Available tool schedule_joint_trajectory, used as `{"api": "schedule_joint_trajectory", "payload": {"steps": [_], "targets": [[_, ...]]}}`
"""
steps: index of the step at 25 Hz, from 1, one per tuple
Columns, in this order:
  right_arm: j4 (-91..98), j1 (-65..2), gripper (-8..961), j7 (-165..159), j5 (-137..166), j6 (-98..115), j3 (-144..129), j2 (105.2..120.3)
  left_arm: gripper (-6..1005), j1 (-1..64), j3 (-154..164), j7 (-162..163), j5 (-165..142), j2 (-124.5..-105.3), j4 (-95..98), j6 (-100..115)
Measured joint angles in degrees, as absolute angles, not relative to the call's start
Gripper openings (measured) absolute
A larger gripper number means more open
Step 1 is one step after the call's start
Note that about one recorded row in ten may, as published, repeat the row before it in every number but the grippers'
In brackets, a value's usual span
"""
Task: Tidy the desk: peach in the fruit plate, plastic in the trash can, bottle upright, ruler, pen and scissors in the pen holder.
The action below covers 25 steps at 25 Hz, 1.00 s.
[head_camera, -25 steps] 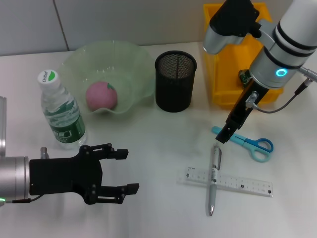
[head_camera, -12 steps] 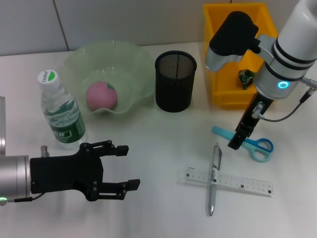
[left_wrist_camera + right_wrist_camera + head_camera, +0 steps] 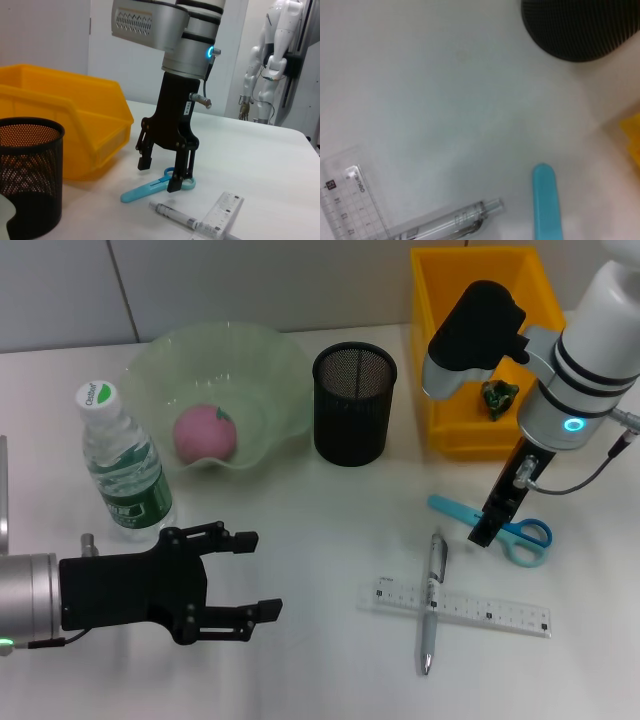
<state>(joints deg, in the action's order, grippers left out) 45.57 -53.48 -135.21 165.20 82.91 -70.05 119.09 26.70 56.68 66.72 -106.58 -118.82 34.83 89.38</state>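
The blue scissors [image 3: 497, 527] lie flat right of centre, and my right gripper [image 3: 490, 528] hangs open just above them, one finger on either side [image 3: 160, 172]. A silver pen [image 3: 432, 602] lies crossed over the clear ruler [image 3: 462, 607] nearer the front. The peach [image 3: 205, 433] sits in the green fruit plate [image 3: 270, 352]. Left of the plate, the bottle [image 3: 122, 468] stands upright. Green plastic [image 3: 497, 398] lies inside the yellow trash can [image 3: 465, 438]. Between plate and can stands the black mesh pen holder [image 3: 354, 403]. At the front left my left gripper [image 3: 262, 575] is open and holds nothing.
In the right wrist view the scissors' blue tip [image 3: 547, 202], the pen [image 3: 445, 222], the ruler's end [image 3: 350, 200] and the pen holder's rim [image 3: 575, 25] show on the white table. A white humanoid figure [image 3: 272, 55] stands beyond the table.
My right gripper has moved right along the scissors, from their tip toward the handles. The plastic in the trash can has come more fully into view. My left gripper has barely moved.
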Motion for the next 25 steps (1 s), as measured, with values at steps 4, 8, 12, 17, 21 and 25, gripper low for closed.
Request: {"api": "schedule_joint_trajectory", "payload": {"steps": [4,8,12,17,21,25], "targets": [[44.96,-53.48,798,-135.2,165.2,81.93,-70.06,119.09,846,26.65,56.52,66.9,-106.58,-118.82,34.8,89.38],[44.63,-53.5,730,-135.33,165.2,81.79,-70.23,119.14,846,26.63,56.58,67.09,-106.58,-118.82,34.8,89.38],[44.53,-53.53,609,-135.52,165.2,81.66,-70.64,119.18,846,26.63,56.53,67.28,-106.58,-118.76,34.8,89.38],[44.46,-53.53,489,-135.57,165.2,81.61,-70.66,119.18,846,26.66,56.49,67.35,-106.58,-118.74,34.8,89.39],[43.88,-53.53,459,-135.57,165.18,81.43,-70.66,119.18,845,26.7,56.42,67.37,-106.6,-118.74,34.8,89.39],[43.75,-53.53,440,-135.56,165.14,81.42,-70.67,119.18,845,26.79,56.35,67.39,-106.61,-118.71,34.8,89.38]]}}
